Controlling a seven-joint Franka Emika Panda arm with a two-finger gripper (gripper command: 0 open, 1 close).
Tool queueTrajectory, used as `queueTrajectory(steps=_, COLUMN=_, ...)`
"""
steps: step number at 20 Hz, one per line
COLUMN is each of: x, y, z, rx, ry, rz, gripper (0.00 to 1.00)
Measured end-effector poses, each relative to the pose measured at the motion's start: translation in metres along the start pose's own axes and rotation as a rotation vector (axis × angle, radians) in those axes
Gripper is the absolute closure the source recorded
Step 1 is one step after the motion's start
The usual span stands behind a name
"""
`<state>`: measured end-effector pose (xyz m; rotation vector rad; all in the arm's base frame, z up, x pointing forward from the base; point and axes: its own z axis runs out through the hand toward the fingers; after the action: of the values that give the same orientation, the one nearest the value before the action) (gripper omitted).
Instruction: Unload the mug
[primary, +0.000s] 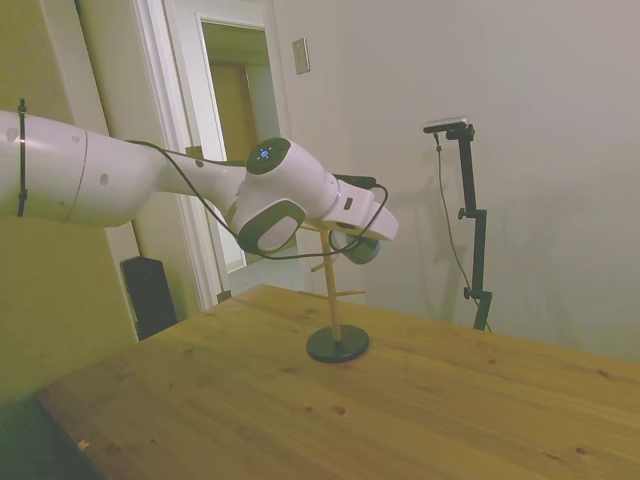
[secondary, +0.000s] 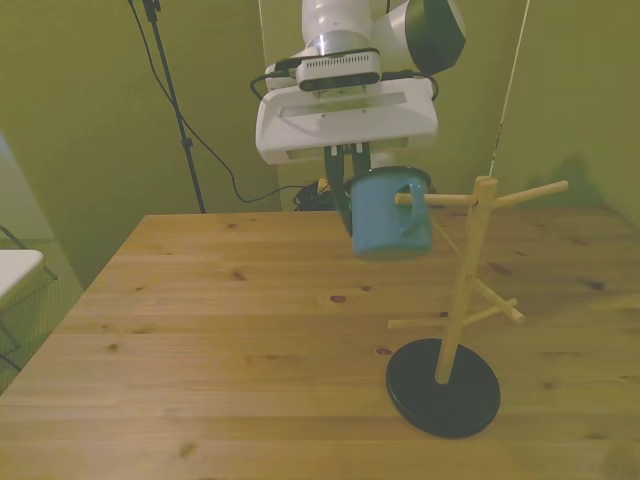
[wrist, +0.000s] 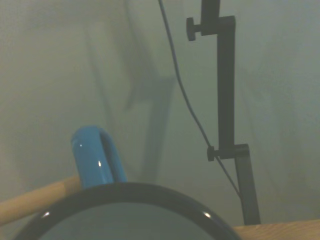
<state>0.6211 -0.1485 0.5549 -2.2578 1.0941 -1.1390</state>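
1. Right, widest first: the wooden table (secondary: 230, 330) fills the front view, with the white arm (primary: 110, 185) stretched out over it in the side view.
2. On the boards toward the front view's right stands the mug tree (secondary: 470, 260), a pale wooden post on a round black base (secondary: 443, 386).
3. Up in the air is the mug (secondary: 390, 213), blue, upright, dark rim on top, well above the tabletop.
4. Its handle (wrist: 95, 156) is threaded on the tree's top peg (secondary: 432, 199), near that peg's free end.
5. Smallest now: the gripper (secondary: 346, 170), fingers slanting forward and down, is clamped on the mug's rim at the side away from the post.
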Motion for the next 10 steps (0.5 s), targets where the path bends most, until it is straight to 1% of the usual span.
queueTrajectory(steps=3, x=0.012, y=0.011, z=-0.004, rx=-0.010, ry=0.014, rz=0.024, gripper=1.00)
queueTrajectory(steps=5, x=0.023, y=0.025, z=-0.006, rx=-0.034, ry=0.013, rz=0.049, gripper=1.00)
queueTrajectory(steps=7, x=0.034, y=0.044, z=-0.006, rx=-0.089, ry=-0.003, rz=0.079, gripper=1.00)
queueTrajectory(steps=10, x=0.042, y=0.075, z=-0.002, rx=-0.217, ry=-0.046, rz=0.116, gripper=1.00)
